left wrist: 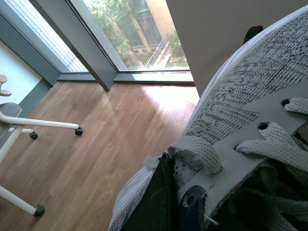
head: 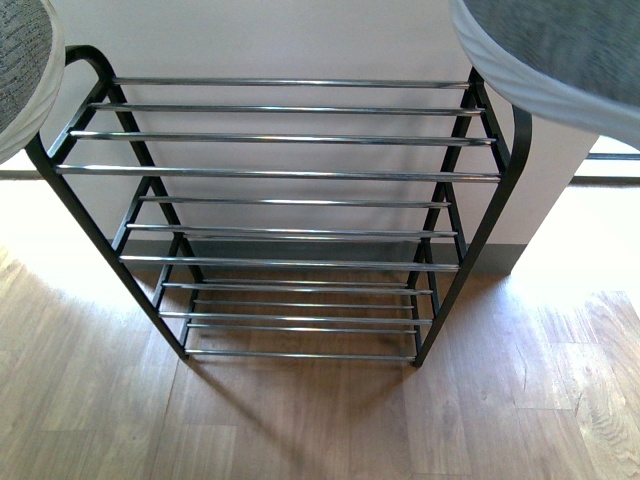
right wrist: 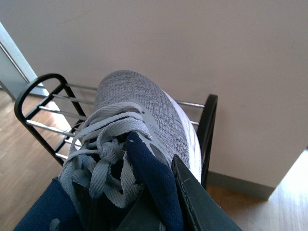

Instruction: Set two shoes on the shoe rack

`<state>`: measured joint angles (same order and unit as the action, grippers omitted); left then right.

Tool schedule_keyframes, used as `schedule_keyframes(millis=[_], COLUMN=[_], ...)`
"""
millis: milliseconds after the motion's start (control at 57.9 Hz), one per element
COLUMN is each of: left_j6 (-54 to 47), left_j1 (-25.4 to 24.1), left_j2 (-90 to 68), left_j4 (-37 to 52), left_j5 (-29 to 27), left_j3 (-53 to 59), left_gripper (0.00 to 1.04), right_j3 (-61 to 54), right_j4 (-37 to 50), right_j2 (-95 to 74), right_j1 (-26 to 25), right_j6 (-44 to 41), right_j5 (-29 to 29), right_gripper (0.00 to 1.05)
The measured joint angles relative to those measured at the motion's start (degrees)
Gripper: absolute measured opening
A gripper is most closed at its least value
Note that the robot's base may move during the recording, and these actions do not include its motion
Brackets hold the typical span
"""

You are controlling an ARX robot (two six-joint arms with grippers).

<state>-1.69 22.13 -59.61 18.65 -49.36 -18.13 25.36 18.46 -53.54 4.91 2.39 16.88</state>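
Observation:
The shoe rack [head: 290, 172] stands against the wall in the middle of the front view, a slanted black frame with silver bars and nothing on its tiers. Both grey knit shoes hang in the air above its top corners: the left shoe [head: 20, 70] at the upper left, the right shoe [head: 570, 50] at the upper right. In the left wrist view my left gripper [left wrist: 168, 195] is shut on the left shoe [left wrist: 240, 96] at its laced side. In the right wrist view my right gripper [right wrist: 159, 197] is shut on the right shoe [right wrist: 139, 106] at its navy collar, toe over the rack's [right wrist: 208, 130] top bars.
Wooden floor [head: 320, 420] lies in front of the rack, and a plain wall [head: 290, 40] rises behind it. A white chair base on casters [left wrist: 38, 125] stands on the floor in the left wrist view, near a tall window [left wrist: 134, 29].

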Motion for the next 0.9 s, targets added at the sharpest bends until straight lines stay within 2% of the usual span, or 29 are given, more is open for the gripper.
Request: schedule_keyframes(millis=[86, 173, 380, 621, 898], left_j6=[0.0, 0.0, 0.0, 0.0, 0.0], left_j1=[0.0, 0.0, 0.0, 0.0, 0.0], left_j2=[0.0, 0.0, 0.0, 0.0, 0.0], left_j4=[0.0, 0.0, 0.0, 0.0, 0.0], left_j5=[0.0, 0.0, 0.0, 0.0, 0.0], left_j3=[0.0, 0.0, 0.0, 0.0, 0.0], left_gripper=[0.02, 0.02, 0.02, 0.02, 0.02], right_j3=[4.5, 9.7, 21.9, 34.9, 44.7], right_j4=[3.3, 4.3, 3.7, 1.9, -2.4], right_j2=[-7.5, -14.9, -31.4, -48.6, -59.3], right_j1=[5.7, 9.4, 13.3, 13.7, 9.3], right_j6=[2.4, 4.5, 10.6, 20.2, 34.7], right_j5=[-5.8, -10.5, -17.9, -24.1, -28.0], right_gripper=[0.01, 0.01, 0.01, 0.01, 0.01])
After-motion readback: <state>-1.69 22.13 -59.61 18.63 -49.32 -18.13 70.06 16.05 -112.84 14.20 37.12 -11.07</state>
